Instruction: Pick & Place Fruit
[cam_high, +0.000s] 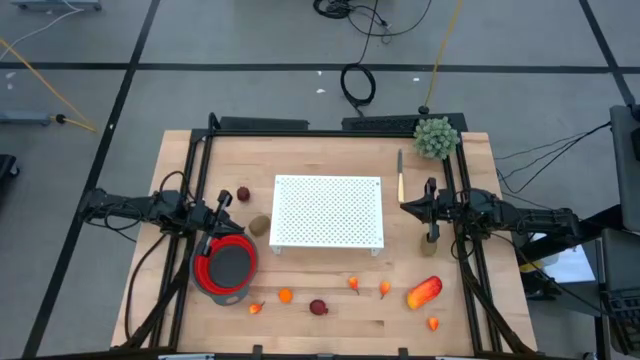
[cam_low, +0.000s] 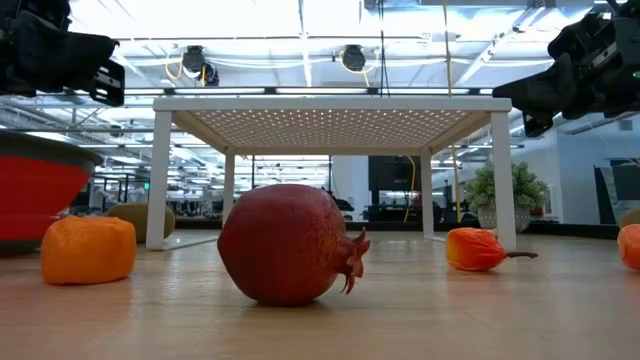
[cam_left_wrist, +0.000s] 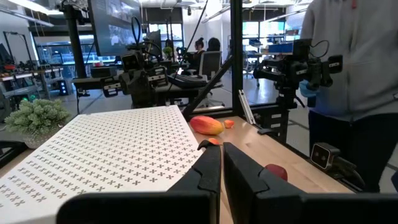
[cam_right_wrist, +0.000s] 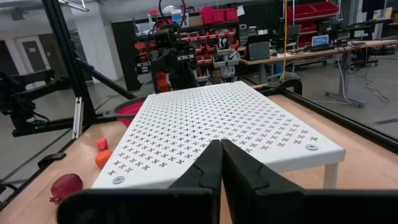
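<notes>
High view: both my arms are parked, nothing picked yet. My left gripper (cam_high: 222, 204) sits at 9 o'clock of the white perforated stand (cam_high: 328, 211), jaws pressed shut, empty. My right gripper (cam_high: 410, 207) is at 3 o'clock of it, also shut, empty.

Fruit is scattered. Dark red ball (cam_high: 243, 194) and brown kiwi (cam_high: 260, 226) are just beside the left gripper, at 10 and 8 o'clock of the stand. Along the 6 o'clock edge of the table: pomegranate-like dark red ball (cam_high: 318, 307), small orange bits (cam_high: 285, 295), and the red-orange oblong (cam_high: 424, 292) at 5 o'clock. Red bowl (cam_high: 225, 266) is at 7 o'clock, probably the drop spot.

Handling, my guess: toy pieces, light, hard, smooth skin, so round ones will roll or squirt out of a pinch. Grab balls across the widest middle, straight down. The low view shows a crown nub on the pomegranate; avoid it. Take the oblong across its short axis at mid-length. Not fragile. I'd need to open first.
</notes>
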